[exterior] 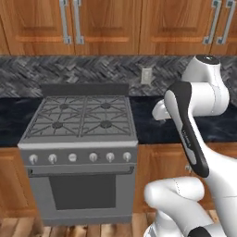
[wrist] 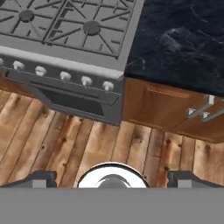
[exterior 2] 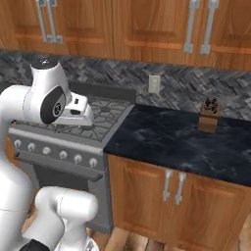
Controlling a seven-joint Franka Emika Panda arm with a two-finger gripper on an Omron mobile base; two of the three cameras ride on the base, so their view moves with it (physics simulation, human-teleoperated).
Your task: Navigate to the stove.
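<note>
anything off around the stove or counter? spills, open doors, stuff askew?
Nothing stands out. The stove has its oven door shut and grates seated, the cabinet doors are closed, and the knife block stands upright on the black counter.

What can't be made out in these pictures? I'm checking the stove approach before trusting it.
- Stove: in the right base view the white arm covers its left part; in the hand view its left side is cut off by the edge.
- Knob markings: too small to read.
- Knife block contents: too small and blurred.
- Gripper: only the fingertips show, set wide apart.
</note>
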